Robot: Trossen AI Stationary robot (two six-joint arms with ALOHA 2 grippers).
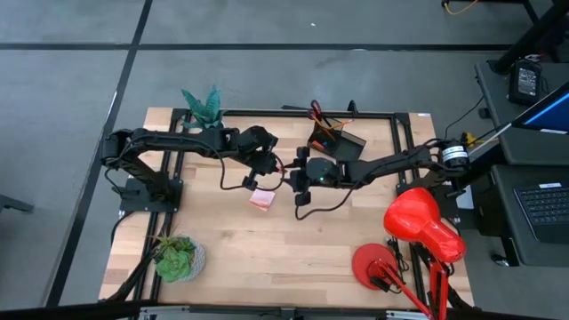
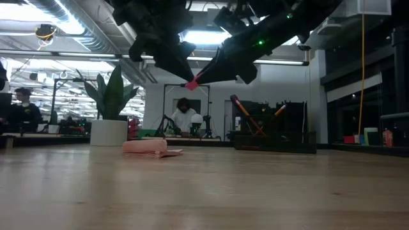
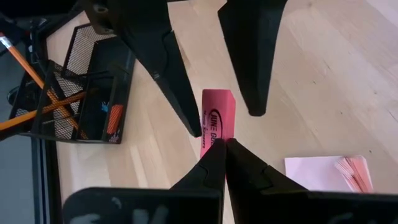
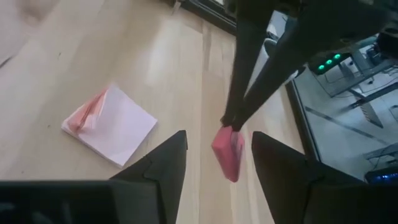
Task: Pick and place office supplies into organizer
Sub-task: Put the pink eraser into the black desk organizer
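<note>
- Pink eraser (image 3: 217, 121) hangs in the air above the middle of the wooden table (image 1: 293, 244), pinched at one end by the left gripper (image 3: 224, 144), whose fingers are closed tight on it
- left arm reaches from the table's left side across toward the centre, its wrist bent down; in the low view the eraser (image 2: 190, 84) shows as a small pink tip well above the tabletop
- right arm stretches in from the right side, meeting the left arm mid-table, just in front of the organizer
- right gripper (image 4: 214, 149) has its fingers spread wide on either side of the eraser (image 4: 229, 152), not gripping it; whether a finger touches it cannot be told
- black mesh organizer (image 1: 338, 138) stands at the far edge of the table, right of centre; orange pencils (image 3: 43, 93) lean crossed in one compartment, and a small orange item lies low in the next one
- pink sticky-note pad (image 1: 261, 199) lies flat on the table just below the two grippers, some sheets curled up at one edge
- green potted plants stand at the far left corner (image 1: 203, 105) and the near left corner (image 1: 176, 258); red desk lamp (image 1: 418, 222) sits at the near right
</note>
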